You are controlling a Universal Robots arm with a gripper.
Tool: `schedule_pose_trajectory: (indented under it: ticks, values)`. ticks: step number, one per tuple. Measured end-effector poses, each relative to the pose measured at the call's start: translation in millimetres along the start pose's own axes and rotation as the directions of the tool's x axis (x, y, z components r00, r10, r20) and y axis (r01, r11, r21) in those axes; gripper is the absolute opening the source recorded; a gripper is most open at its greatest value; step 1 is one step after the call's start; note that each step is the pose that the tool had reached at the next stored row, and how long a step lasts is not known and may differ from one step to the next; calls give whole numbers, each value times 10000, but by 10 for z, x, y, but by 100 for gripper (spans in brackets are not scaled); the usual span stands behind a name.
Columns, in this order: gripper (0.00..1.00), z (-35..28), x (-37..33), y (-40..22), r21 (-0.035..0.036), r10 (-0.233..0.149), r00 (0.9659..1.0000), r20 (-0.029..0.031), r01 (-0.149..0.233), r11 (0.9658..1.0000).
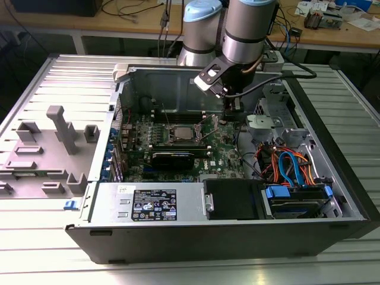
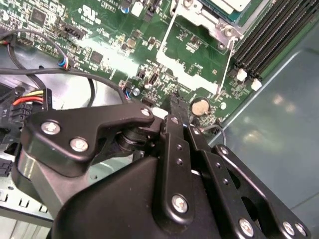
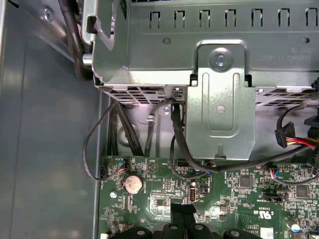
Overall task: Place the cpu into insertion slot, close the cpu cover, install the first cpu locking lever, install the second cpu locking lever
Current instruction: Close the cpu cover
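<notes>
The pincer [image 2: 177, 103] hung low over the board [image 2: 112, 30] with its jaws pressed together and nothing visible between them, its tips just above a coin cell [image 2: 201, 105]. Beyond it, a thin wire lever [image 2: 226, 64] stood free of its catch beside the cover [image 2: 202, 17]. The cpu [image 2: 233, 4] appeared to lie already in the slot [image 1: 180, 134], near the board's middle, though whether the cover lay fully flat I could not tell. The chip looked light, stiff and fragile, with a smooth metal top likely to slip, so it would be best taken by its edges. The cover was thin sheet that would pivot rather than lift. The lever looked springy and best caught near its bent end. Memory slots [image 2: 279, 30] ran close alongside the slot. A metal drive cage [image 3: 219, 89] and loose cables [image 1: 285, 163] crowded the pincer's near side, and the case wall [image 1: 172, 83] hemmed the work in. The case lay open on a ribbed table [image 1: 35, 237].
</notes>
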State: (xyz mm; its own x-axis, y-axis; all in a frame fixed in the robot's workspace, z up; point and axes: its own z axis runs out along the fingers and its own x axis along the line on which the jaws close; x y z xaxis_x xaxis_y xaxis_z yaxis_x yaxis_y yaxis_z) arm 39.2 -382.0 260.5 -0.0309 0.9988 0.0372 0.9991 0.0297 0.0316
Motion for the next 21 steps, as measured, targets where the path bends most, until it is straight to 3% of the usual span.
schedule_pose_trajectory:
  ticks: [3, 7, 12, 15, 21]
  values:
    - [11, 85, -1, -2, 7, -13, 10000, -3, 13, 10000]
    - [11, 135, -3, -12, 17, -162, 9999, -27, 162, 9999]
    - [11, 142, -1, -77, 32, -185, 9998, -72, 185, 9998]
    - [11, 140, -1, -79, 126, -178, 9998, -114, 180, 9998]
    - [11, 137, 1, -124, 200, -171, 9996, -242, 176, 9996]
